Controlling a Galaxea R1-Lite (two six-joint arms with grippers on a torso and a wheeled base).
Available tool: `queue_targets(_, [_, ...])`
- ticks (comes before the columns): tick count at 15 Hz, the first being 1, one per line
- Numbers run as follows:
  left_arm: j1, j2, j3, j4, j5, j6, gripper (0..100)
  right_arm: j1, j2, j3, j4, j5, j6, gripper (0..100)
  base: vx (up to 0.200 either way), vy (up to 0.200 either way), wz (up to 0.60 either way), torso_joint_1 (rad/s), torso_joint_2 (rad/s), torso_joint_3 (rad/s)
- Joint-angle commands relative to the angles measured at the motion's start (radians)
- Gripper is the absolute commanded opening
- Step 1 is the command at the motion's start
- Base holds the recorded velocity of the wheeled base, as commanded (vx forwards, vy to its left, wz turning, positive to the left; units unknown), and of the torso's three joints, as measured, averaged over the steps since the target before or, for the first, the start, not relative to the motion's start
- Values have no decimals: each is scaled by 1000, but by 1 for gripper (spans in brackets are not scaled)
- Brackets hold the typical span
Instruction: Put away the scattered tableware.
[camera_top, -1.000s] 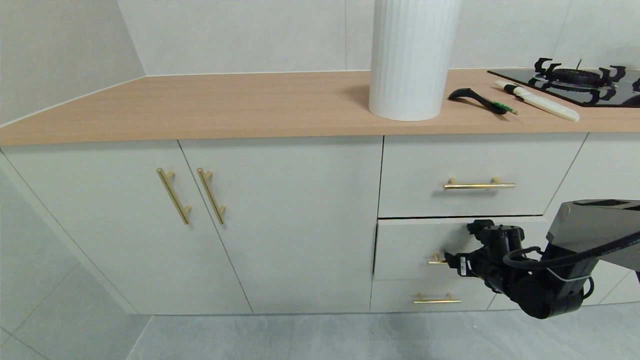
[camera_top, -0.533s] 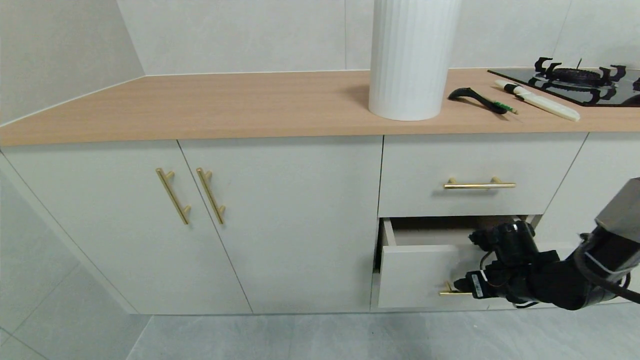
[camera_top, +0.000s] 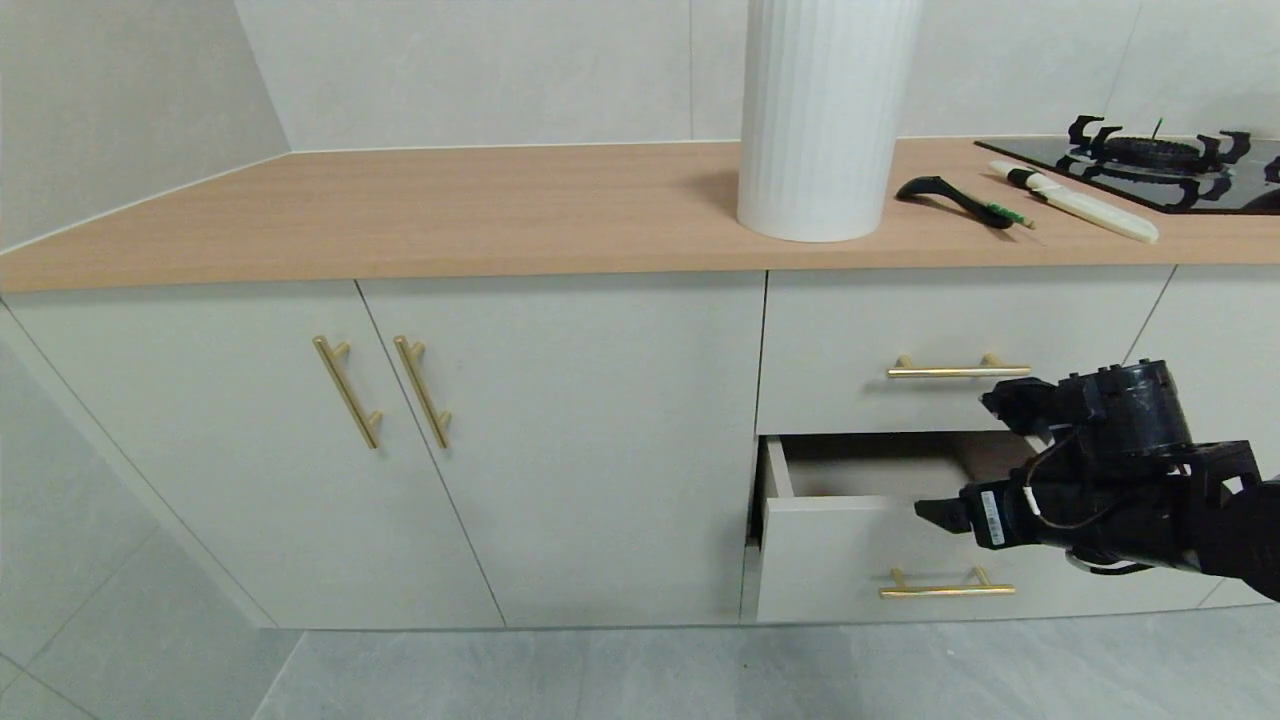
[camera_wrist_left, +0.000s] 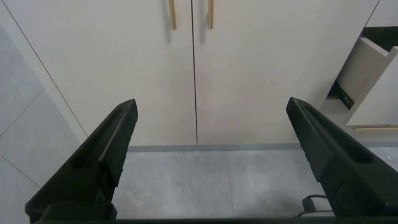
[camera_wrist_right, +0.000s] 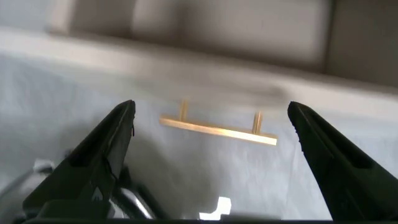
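Observation:
On the wooden counter (camera_top: 450, 210) lie a black-handled utensil with a green tip (camera_top: 962, 202) and a white knife (camera_top: 1082, 206), both right of a tall white ribbed cylinder (camera_top: 822, 115). Below them the middle drawer (camera_top: 840, 545) stands pulled out, and the part of its inside that shows holds nothing. My right gripper (camera_top: 942, 514) hovers in front of the drawer front, just above its brass handle (camera_top: 947, 589), open and holding nothing. The right wrist view has the same handle (camera_wrist_right: 217, 129) beyond the spread gripper (camera_wrist_right: 211, 112). My left gripper (camera_wrist_left: 211, 109) is open, low, facing the cabinet doors (camera_wrist_left: 194, 68).
A black gas hob (camera_top: 1150, 160) occupies the counter's far right. The top drawer (camera_top: 960, 345) is closed, with a brass handle (camera_top: 958, 371). Two cabinet doors with brass handles (camera_top: 380, 390) stand closed at left. Grey floor tiles (camera_top: 600, 680) lie open in front.
The middle drawer has slid out from nearly closed. My right gripper, open at its handle a second ago, has risen above the handle.

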Motion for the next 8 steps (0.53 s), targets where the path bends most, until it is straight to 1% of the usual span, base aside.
queue_targets(1, [0, 1, 0, 0, -1, 0, 100, 1, 2, 0, -40, -4, 5, 100, 0, 0, 0, 0, 0, 0])
queue_targets(3, [0, 1, 0, 0, 1, 0, 100, 1, 75, 4, -120, -28, 6, 100, 0, 0, 0, 0, 0, 0])
queue_targets(4, [0, 1, 0, 0, 1, 0, 100, 1, 75, 4, -120, -28, 6, 100, 0, 0, 0, 0, 0, 0])
queue_targets(5, [0, 1, 0, 0, 1, 0, 100, 0, 171, 14, -238, -84, 8, 100, 0, 0, 0, 0, 0, 0])
queue_targets(8, [0, 1, 0, 0, 1, 0, 100, -5, 256, 33, -399, -94, 12, 100, 0, 0, 0, 0, 0, 0])
